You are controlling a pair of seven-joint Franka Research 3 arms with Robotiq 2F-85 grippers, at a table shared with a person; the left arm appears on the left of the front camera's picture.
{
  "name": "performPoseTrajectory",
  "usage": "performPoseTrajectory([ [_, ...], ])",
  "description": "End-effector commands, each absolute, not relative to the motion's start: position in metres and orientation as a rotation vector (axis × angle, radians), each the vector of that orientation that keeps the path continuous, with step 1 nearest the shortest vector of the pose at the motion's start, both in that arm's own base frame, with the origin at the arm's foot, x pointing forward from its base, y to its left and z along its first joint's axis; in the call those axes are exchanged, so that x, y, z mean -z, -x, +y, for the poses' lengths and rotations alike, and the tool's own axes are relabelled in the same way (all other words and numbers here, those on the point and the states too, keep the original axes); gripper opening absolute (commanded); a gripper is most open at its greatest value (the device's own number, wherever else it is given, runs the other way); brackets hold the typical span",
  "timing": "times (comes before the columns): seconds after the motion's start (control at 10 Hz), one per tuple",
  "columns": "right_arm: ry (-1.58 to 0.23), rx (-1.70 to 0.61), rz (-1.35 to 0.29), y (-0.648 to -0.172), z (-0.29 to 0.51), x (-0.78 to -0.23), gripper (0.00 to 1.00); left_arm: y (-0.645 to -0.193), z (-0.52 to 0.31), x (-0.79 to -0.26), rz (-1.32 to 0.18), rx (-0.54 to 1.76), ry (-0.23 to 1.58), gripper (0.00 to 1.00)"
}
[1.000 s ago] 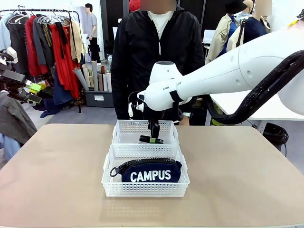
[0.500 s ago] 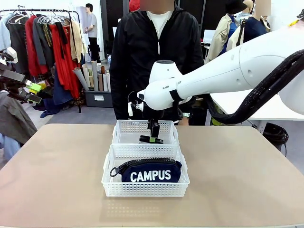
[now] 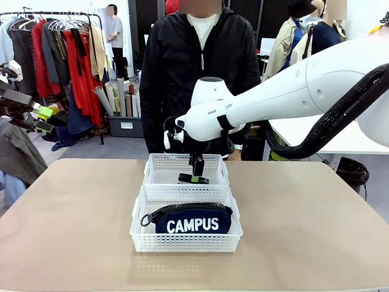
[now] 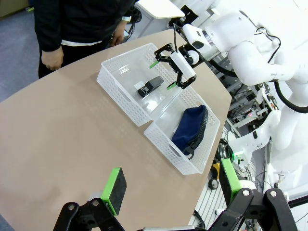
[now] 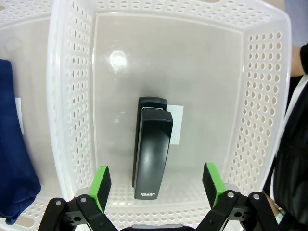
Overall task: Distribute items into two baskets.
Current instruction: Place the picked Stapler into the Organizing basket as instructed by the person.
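Note:
The navy "CAMPUS" pouch lies in the near white basket. The black stapler lies flat on the floor of the far basket. My right gripper hangs open just above the stapler, one green pad on each side and neither touching it. In the left wrist view it sits over the far basket. My left gripper is open and empty, held high off the table's left side.
A person in a black jacket stands at the far edge behind the baskets, hands down by the sides. Bare tan tabletop spreads left and right of the baskets. Clothes racks and other tables stand beyond.

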State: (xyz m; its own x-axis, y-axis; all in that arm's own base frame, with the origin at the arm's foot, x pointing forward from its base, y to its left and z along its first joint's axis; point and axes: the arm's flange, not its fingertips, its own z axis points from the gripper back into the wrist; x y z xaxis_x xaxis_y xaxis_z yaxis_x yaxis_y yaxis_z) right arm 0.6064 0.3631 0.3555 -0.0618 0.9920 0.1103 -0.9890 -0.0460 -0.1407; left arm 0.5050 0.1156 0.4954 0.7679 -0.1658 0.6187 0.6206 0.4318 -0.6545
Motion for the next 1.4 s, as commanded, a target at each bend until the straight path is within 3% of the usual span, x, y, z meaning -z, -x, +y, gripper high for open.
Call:
performPoseTrajectory([
  [0.0, 0.022, -1.617, -0.205, -0.607, 0.362, -0.359, 1.0, -0.504, 0.116, -0.496, -0.514, 0.516, 1.014, 1.0],
  [0.7, 0.019, -1.62, -0.2, -0.606, 0.363, -0.356, 1.0, -0.504, 0.116, -0.496, -0.514, 0.516, 1.014, 1.0],
  [0.9, -0.019, -1.499, -0.239, -0.627, 0.352, -0.382, 1.0, -0.504, 0.116, -0.496, -0.514, 0.516, 1.014, 1.0],
  [1.3, -0.284, -1.293, -0.172, -0.649, 0.276, -0.447, 1.0, -0.504, 0.116, -0.496, -0.514, 0.516, 1.014, 1.0],
])
